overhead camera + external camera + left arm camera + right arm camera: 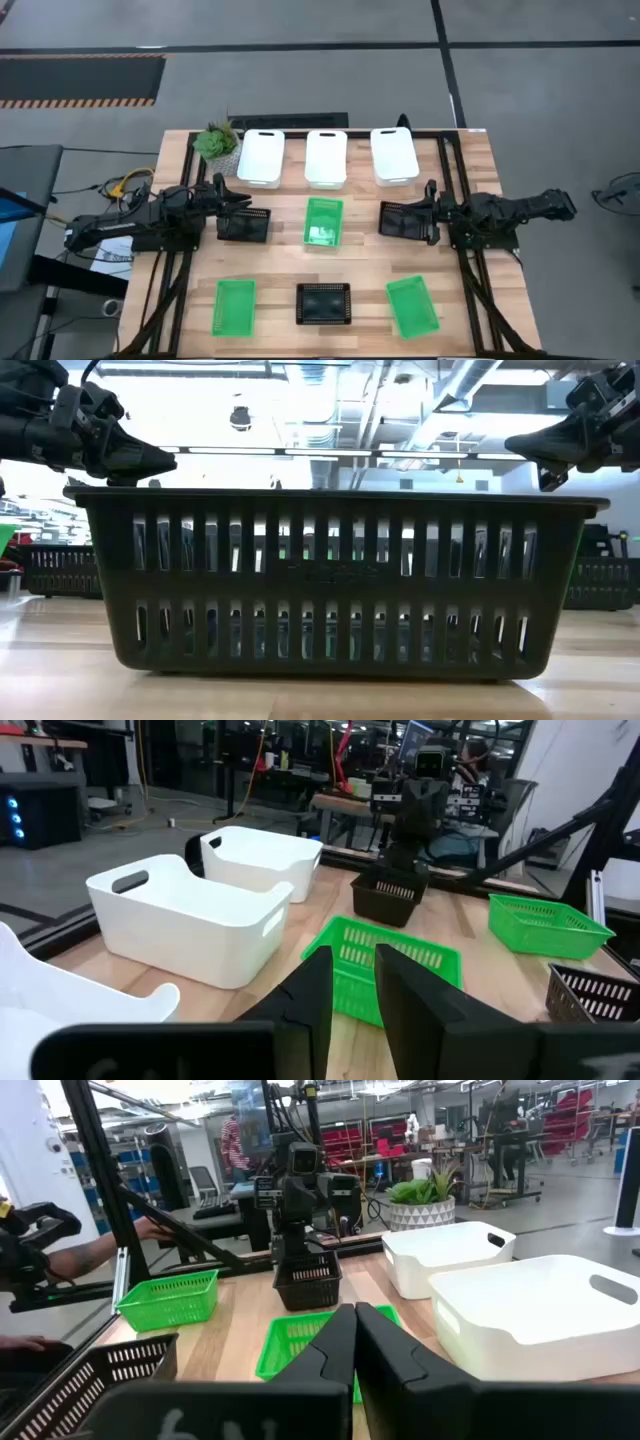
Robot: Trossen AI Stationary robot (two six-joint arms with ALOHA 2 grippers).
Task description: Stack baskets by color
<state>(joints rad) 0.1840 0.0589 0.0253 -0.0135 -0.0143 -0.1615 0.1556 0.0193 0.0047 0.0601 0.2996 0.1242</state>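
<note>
Three white baskets (261, 157), (326, 157), (394, 155) stand in a row at the far side. One green basket (323, 222) sits mid-table, and two more (234, 306), (413, 306) sit near the front. A black basket (323, 303) rests between those two and fills the low view (340, 590). My left gripper (246, 204) hovers slightly open above the left black basket (243, 228); only a narrow slit shows between its fingers (352, 982). My right gripper (422, 210), shut (355, 1320), hovers above the right black basket (405, 221). Both are empty.
A small potted plant (217, 143) stands at the far left corner beside the white baskets. A dark frame runs along the table's sides. Bare wood lies between the rows. In the right wrist view a person's arm (75, 1260) shows beyond the table edge.
</note>
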